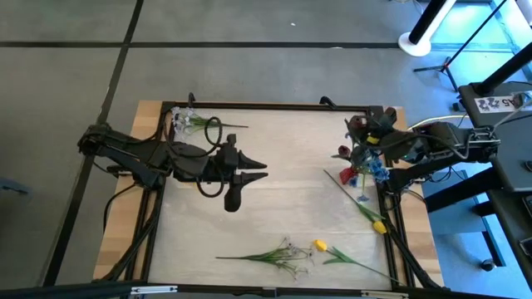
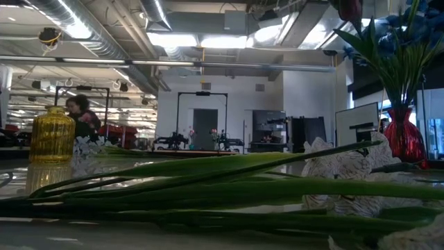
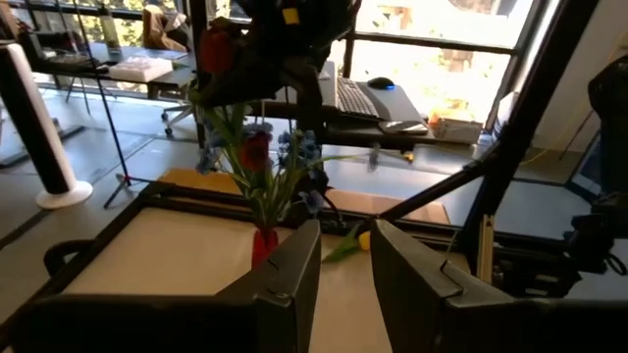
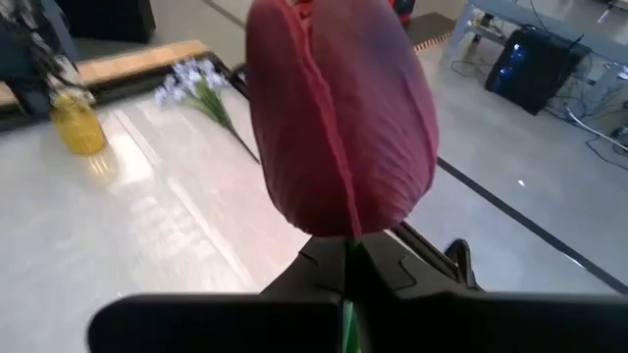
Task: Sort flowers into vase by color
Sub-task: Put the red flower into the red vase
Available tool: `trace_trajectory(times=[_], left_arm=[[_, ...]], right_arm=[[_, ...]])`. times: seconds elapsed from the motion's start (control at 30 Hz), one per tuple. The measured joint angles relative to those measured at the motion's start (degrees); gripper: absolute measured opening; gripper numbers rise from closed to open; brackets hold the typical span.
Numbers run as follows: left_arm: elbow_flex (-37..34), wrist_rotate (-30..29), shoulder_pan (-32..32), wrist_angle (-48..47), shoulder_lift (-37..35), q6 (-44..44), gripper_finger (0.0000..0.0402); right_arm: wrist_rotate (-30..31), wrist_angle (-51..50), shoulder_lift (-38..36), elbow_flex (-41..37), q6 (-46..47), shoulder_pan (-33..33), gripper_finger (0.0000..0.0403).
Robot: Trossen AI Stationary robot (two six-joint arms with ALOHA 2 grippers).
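Tulip, dark red (image 4: pixel 339 113), pinched by stem in right gripper (image 4: pixel 345 270) above red vase (image 1: pixel 350 178). Lower stem straight, among blue blooms. Left gripper (image 3: pixel 343 257) parted, empty, mid-table.

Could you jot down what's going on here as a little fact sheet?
Right gripper: shut on the dark red tulip, at the table's right edge by the red vase
Red vase: holds blue flowers
Left gripper: open, empty, over mid-table
Yellow vase: middle of left edge
Loose on table: yellow tulips, white sprig
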Motion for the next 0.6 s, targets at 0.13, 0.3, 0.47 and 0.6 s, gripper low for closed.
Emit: trace_trajectory(times=[0.13, 0.3, 0.47, 0.6], left_arm=[[0.0, -1.0, -1.0, -1.1, -0.3, -1.2, 0.0089], [0.0, -1.2, -1.0, -1.3, -1.1, -2.2, 0.0089], [0.0, -1.2, -1.0, -1.3, -1.3, -3.0, 0.0089], [0.0, -1.2, -1.0, -1.3, -1.3, -4.3, 0.0089]], right_arm=[[0.9, 3.3, -0.4, -0.7, -1.9, 0.0, 0.0002], [1.0, 6.3, -2.6, -0.7, -5.9, 0.0, 0.0002], [-2.5, 6.2, -3.8, -0.7, -10.4, 0.0, 0.0002], [-5.5, 4.7, -4.0, -0.7, -10.7, 0.0, 0.0002]])
